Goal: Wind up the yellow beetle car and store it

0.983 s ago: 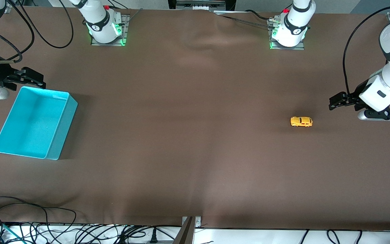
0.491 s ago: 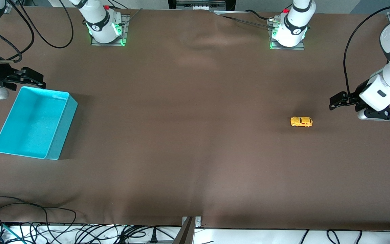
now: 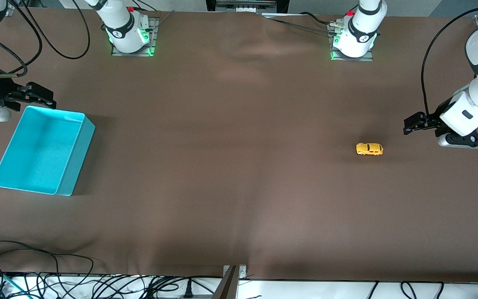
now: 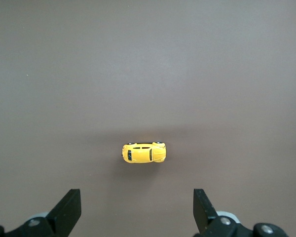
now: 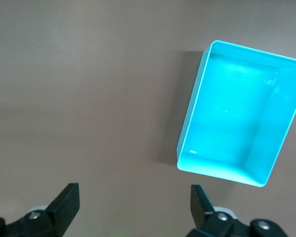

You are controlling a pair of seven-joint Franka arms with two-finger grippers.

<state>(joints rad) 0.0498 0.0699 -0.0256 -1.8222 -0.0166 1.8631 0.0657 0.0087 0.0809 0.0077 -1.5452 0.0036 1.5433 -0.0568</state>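
One toy car (image 3: 369,148) is seen on the brown table (image 3: 239,166), resting on its wheels toward the left arm's end, with nothing touching it. It is small and yellow, with a rounded body and dark windows, and in the left wrist view (image 4: 143,152) it lies centred on the gap between the two finger tips, which suggests that the camera has been lined up on it for a grasp from above. The left gripper (image 3: 408,124) is held in the air near the car and a little to one side of it, its jaws spread wide and holding nothing; that spread is judged to be there so the fingers can drop on either side of the narrow body. One teal bin (image 3: 43,150) stands at the right arm's end of the table, well apart from the car, open at the top and with nothing inside it, presumably set there as the place where the car is to be stored. The right gripper (image 3: 35,94) is held well above the bin and off to one side of it, also wide open and empty, and that arm appears to be waiting. In all, one car, one bin and two grippers are counted. Neither winding nor storing is judged to have been started.
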